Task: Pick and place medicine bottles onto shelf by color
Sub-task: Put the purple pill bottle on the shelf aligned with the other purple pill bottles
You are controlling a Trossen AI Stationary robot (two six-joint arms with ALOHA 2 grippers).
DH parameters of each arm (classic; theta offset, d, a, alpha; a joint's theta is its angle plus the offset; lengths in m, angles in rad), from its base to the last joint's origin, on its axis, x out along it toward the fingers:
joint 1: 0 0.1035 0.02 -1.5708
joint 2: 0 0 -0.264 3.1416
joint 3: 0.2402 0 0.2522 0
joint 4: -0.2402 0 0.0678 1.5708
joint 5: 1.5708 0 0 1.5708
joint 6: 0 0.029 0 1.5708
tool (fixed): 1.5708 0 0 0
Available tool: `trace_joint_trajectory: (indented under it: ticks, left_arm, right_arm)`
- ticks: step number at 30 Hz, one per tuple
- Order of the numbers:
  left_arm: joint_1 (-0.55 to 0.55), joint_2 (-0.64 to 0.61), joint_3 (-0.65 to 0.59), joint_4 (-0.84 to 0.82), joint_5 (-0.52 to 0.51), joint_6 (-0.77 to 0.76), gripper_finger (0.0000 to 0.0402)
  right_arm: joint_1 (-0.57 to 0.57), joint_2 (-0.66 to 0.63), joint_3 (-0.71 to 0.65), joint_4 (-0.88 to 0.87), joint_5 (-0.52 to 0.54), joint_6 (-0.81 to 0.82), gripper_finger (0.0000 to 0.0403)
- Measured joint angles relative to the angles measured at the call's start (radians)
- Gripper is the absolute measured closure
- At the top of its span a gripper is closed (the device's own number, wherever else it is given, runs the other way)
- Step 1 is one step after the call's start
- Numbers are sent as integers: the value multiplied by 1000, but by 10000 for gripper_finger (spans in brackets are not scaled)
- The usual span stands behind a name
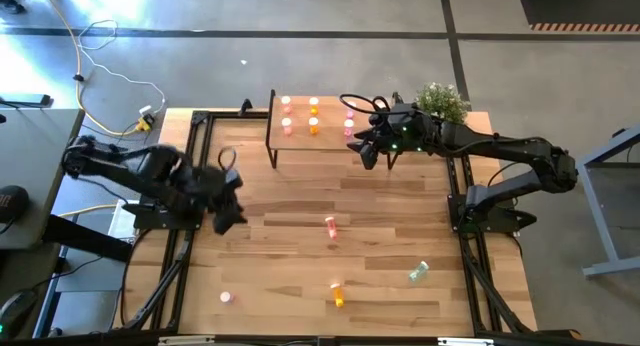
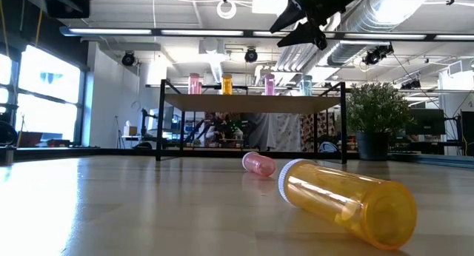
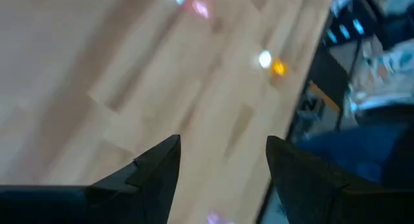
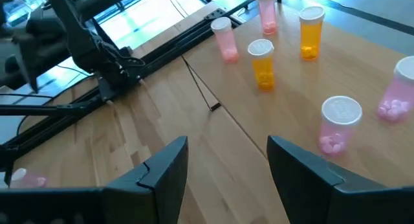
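Orange bottle (image 2: 348,204) lying nearest, pink bottle (image 2: 258,163) behind it toward the shelf (image 2: 252,103), right gripper (image 1: 378,153) spread above shelf's edge, left gripper (image 1: 226,218) spread, empty.

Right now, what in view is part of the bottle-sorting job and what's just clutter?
Job:
- shelf holding upright pink and orange bottles
- loose bottles on the table: pink bottle, orange bottle, teal bottle, second pink bottle
- left gripper, right gripper, both open and empty

Clutter:
- potted plant
- cables on the floor
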Motion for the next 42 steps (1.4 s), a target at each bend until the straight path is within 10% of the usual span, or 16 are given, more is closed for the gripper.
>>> trace_joint_trajectory:
  ticks: [21, 42]
  left_arm:
    - [-679, 191, -39, 37, -165, -649, 186]
    - [-855, 410, -39, 306, -179, -826, 186]
  right_arm:
    - [89, 0, 0, -13, 0, -2, 201]
    - [248, 0, 0, -12, 22, 39, 201]
